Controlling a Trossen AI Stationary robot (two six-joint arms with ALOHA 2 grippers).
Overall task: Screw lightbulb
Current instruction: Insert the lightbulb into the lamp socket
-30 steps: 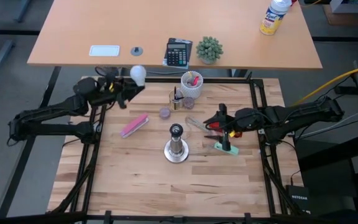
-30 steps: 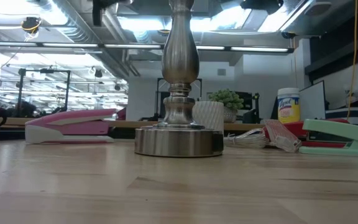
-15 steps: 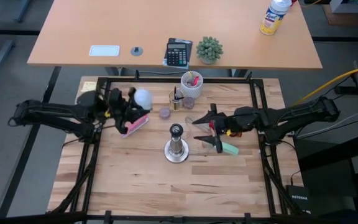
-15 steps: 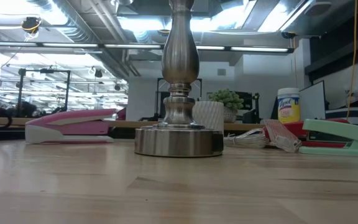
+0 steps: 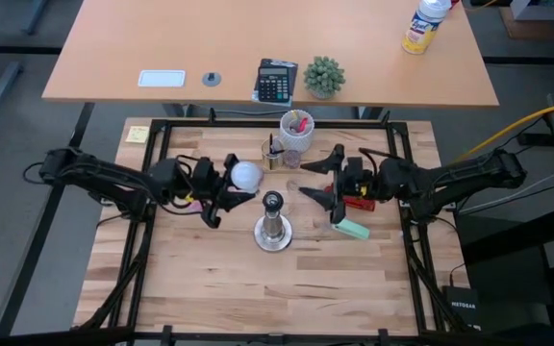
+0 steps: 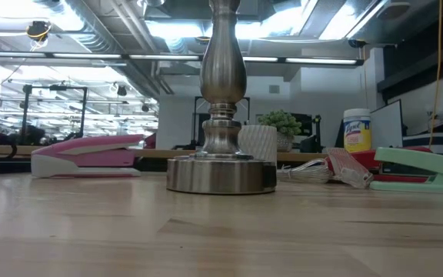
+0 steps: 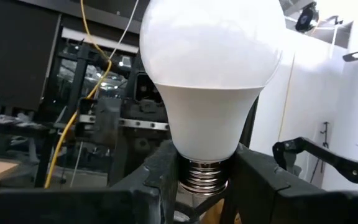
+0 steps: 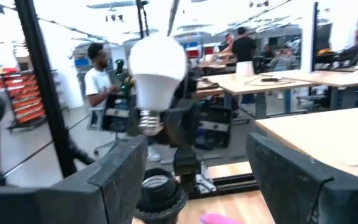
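Above desk, left of center: left end effector (image 5: 221, 192) clamped on silvery screw base of small white frosted round lightbulb (image 5: 246, 174), bulb upright, just beside silver metal socket stand (image 5: 273, 223). Glass likely light, fragile, slick; grip at base, not globe. Right end effector (image 5: 319, 189) partly open, empty.

A long tan wooden desk (image 5: 162, 38) is standing behind the butcher-block worktable (image 5: 219, 288). Bright ceiling lights (image 6: 183, 29) are glowing over exposed silver ducts (image 6: 106, 31), and people are standing among distant workbenches (image 8: 328, 78).
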